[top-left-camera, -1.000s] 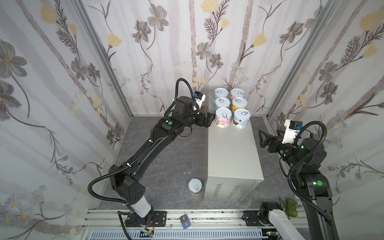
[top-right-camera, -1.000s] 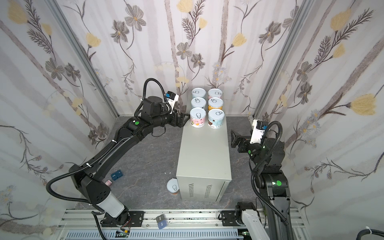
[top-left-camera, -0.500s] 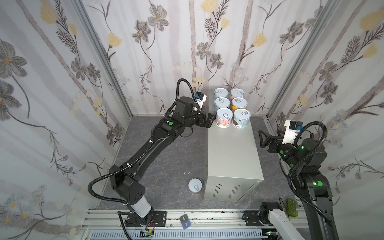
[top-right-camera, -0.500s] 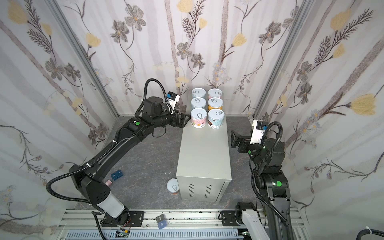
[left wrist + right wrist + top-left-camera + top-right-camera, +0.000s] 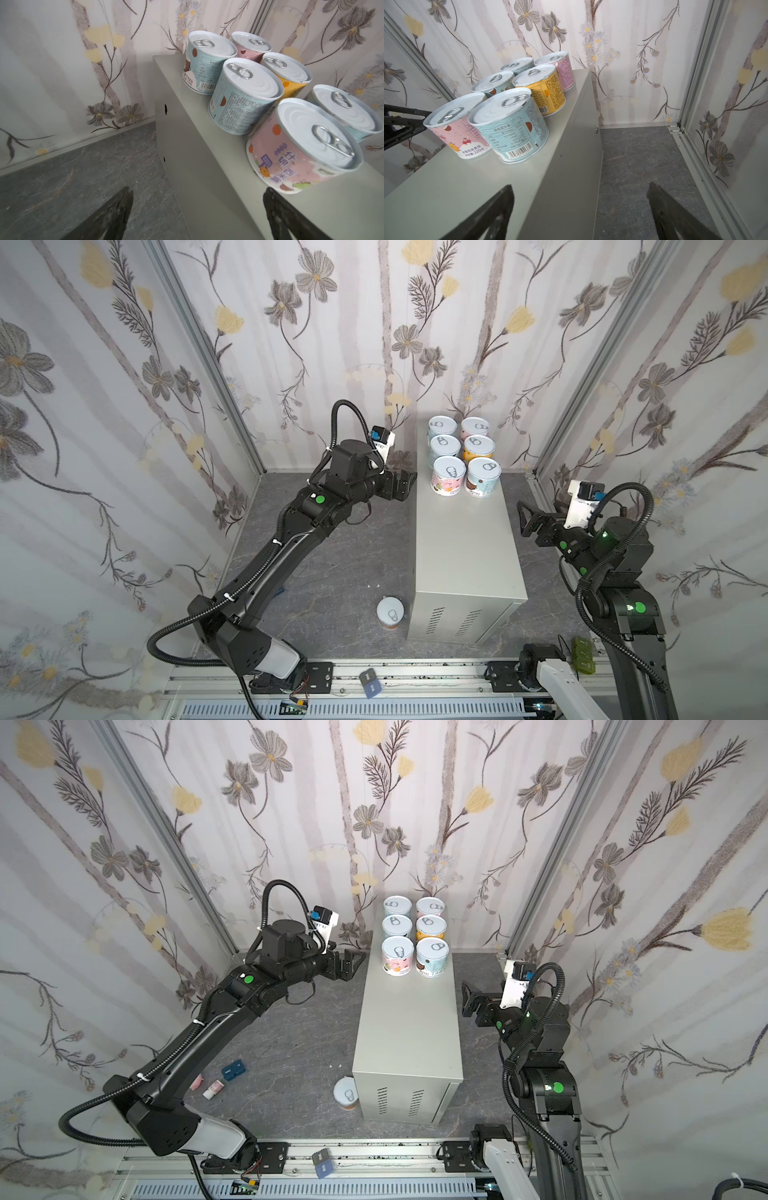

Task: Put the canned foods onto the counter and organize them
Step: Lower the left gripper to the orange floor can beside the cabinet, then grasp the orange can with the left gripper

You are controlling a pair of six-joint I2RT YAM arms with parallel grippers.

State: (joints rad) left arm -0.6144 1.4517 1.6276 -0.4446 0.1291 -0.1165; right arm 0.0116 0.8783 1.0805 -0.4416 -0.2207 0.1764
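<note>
Several canned foods stand upright in two rows at the far end of the counter (image 5: 461, 547) (image 5: 409, 1027), a tall light-grey metal box. Nearest in those rows are a pink can (image 5: 448, 481) (image 5: 299, 153) and a light-blue can (image 5: 483, 477) (image 5: 508, 126). One more can (image 5: 390, 612) (image 5: 346, 1093) stands on the floor by the counter's vented front corner. My left gripper (image 5: 409, 481) (image 5: 198, 190) hangs open and empty beside the counter's left edge, close to the pink can. Off the counter's right side, my right gripper (image 5: 524, 518) (image 5: 580, 186) is open and empty.
Flowered walls close in the dark marbled floor on three sides. Small items lie on the floor at the left: a blue block (image 5: 233, 1070) and a pink-white piece (image 5: 214, 1089). A metal rail (image 5: 415, 680) runs along the front.
The left arm has drawn back to the left, away from the pink can. The pink can has shifted slightly to the right; the other cans and the right arm have not moved.
</note>
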